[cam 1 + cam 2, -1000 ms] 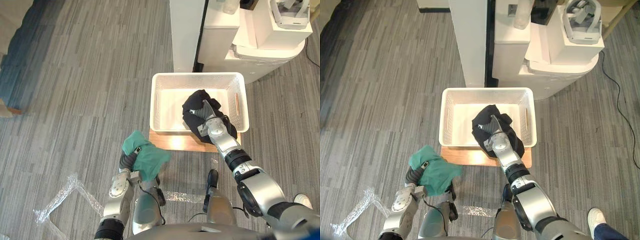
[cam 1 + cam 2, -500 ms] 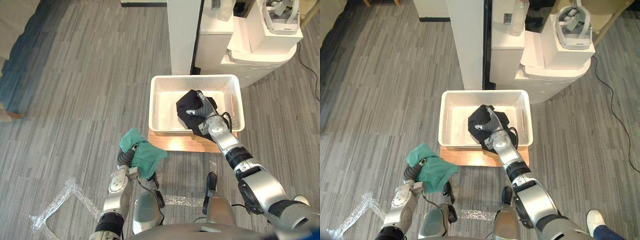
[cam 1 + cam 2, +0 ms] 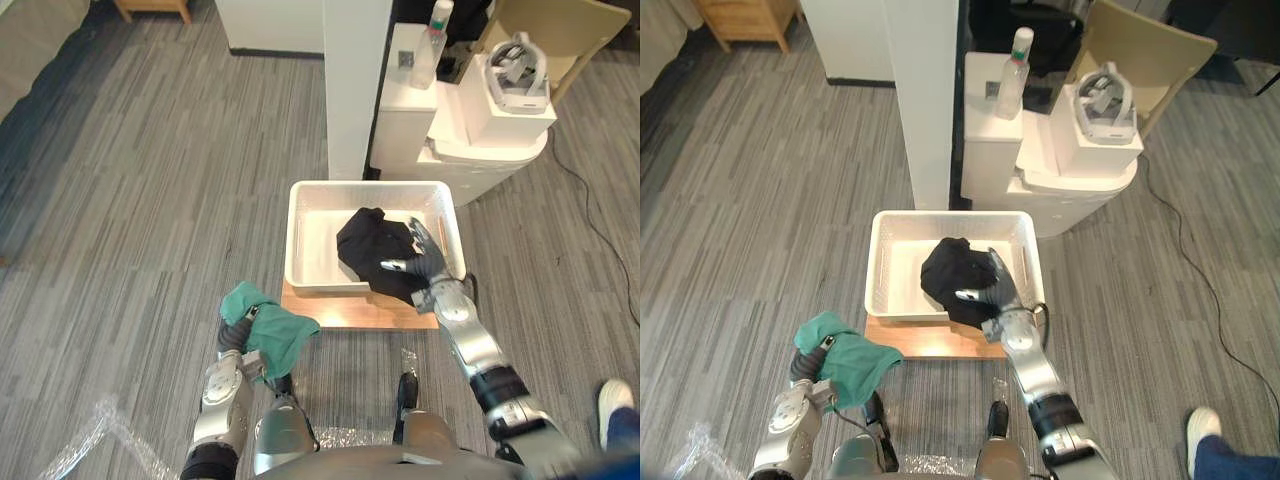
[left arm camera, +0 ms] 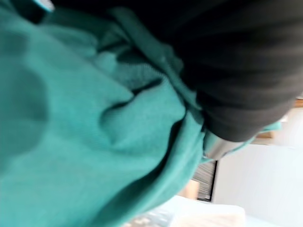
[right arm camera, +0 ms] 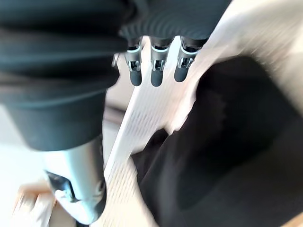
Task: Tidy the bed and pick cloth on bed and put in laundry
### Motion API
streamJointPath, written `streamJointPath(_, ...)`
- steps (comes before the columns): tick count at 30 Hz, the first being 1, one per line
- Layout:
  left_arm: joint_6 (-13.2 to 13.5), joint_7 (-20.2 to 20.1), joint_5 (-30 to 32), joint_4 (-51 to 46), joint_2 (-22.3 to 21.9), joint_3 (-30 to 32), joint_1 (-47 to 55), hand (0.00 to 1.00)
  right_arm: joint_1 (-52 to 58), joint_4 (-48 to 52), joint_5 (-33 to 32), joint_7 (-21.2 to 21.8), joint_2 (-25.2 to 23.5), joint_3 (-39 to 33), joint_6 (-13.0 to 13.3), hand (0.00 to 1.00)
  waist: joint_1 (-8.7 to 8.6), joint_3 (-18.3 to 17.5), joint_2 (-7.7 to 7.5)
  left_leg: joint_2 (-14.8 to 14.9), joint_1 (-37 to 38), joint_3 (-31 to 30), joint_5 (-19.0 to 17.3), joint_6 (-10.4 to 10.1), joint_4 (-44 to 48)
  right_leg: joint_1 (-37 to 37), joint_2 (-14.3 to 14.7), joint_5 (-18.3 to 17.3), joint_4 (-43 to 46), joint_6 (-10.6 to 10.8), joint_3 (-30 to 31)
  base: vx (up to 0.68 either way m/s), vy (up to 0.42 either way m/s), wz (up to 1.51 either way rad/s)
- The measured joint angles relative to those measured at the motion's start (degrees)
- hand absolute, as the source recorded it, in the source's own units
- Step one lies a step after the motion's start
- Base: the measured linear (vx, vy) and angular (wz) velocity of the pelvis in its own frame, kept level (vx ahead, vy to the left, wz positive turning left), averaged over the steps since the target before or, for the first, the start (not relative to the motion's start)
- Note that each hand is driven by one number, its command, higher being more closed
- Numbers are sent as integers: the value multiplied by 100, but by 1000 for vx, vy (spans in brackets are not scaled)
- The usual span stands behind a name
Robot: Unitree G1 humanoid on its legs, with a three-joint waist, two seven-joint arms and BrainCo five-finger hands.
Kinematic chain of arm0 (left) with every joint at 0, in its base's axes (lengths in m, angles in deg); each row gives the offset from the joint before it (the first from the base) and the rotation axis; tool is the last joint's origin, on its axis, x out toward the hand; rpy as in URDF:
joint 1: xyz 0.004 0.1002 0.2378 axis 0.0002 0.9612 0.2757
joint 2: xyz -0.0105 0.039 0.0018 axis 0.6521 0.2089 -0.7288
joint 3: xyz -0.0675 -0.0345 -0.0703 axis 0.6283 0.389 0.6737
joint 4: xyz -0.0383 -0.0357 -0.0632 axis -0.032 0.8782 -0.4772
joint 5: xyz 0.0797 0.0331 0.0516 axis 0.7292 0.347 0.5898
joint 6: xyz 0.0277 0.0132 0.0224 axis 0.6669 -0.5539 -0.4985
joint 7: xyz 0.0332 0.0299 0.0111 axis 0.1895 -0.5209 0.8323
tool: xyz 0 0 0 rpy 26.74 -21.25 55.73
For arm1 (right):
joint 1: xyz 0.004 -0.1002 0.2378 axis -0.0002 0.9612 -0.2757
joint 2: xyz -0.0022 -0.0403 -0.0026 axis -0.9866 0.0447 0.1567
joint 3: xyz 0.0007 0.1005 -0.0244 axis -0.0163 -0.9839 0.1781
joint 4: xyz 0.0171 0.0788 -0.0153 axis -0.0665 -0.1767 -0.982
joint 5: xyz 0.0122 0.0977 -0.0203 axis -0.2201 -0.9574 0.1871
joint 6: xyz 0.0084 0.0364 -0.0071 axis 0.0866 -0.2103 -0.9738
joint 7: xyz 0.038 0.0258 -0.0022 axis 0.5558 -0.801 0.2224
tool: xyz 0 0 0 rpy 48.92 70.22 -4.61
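Right hand: fingers straight and spread, holding nothing. It hangs over the near right corner of the white laundry basket. From the wrist view its fingertips sit above the basket's rim, apart from the cloth below.

Finding 1: the black cloth lies bunched mostly inside the basket, toward its middle and right. Part of it hangs over the near wall. I judge this item delivered.

Finding 2: the green cloth is heaped over my left hand, low and to the left of the basket, above the floor. The cloth covers that hand, so I cannot tell how it grips. A fold hangs toward the wooden board on which the basket stands.

Assessment: 1 of the 2 cloths in sight is in the laundry. The step in hand, as I read it, is to clear the right hand and bring the green cloth across.

Recommendations:
- Lift the right hand straight up before drawing it back, so that nothing drags the black cloth further over the rim.
- Carry the green cloth high enough that its hanging fold clears the near wall.
- Aim for the bare left half of the basket.
- Let go only when the whole bundle is above the inside, then check that no edge drapes outside.
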Motion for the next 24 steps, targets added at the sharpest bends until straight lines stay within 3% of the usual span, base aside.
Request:
streamJointPath(9, 15, 251, 433, -756, -57, 246, 85, 100, 1322, 278, 284, -150, -10, -806, 1, 0, -209, -347, 8, 2, 111, 88, -88, -55, -29, 17, 0, 46, -12, 54, 157, -53, -2, -7)
streamJointPath(15, 40, 680, 438, -1559, -610, 474, 319, 100, 2203, 383, 181, -513, -560, -1480, 1, 0, -306, -579, 107, 14, 403, 359, -102, -41, -32, 115, 1, 63, 44, 26, 299, 7, -5, -17)
streamJointPath(21, 255, 1018, 343, -1879, -755, 467, 222, 100, 2639, -1247, 103, -612, -968, -1652, -6, 0, -324, -863, 157, 134, 546, 518, -172, -93, -33, 123, 93, -24, 178, -18, 351, 6, -8, -7)
streamJointPath(24, 292, 1118, 399, -1879, -771, 419, 178, 100, 2682, -2015, 8, -617, -926, -1751, -10, 0, -315, -886, 129, 145, 628, 569, -186, -106, -33, 192, 97, -27, 176, -20, 369, 15, -8, -5)
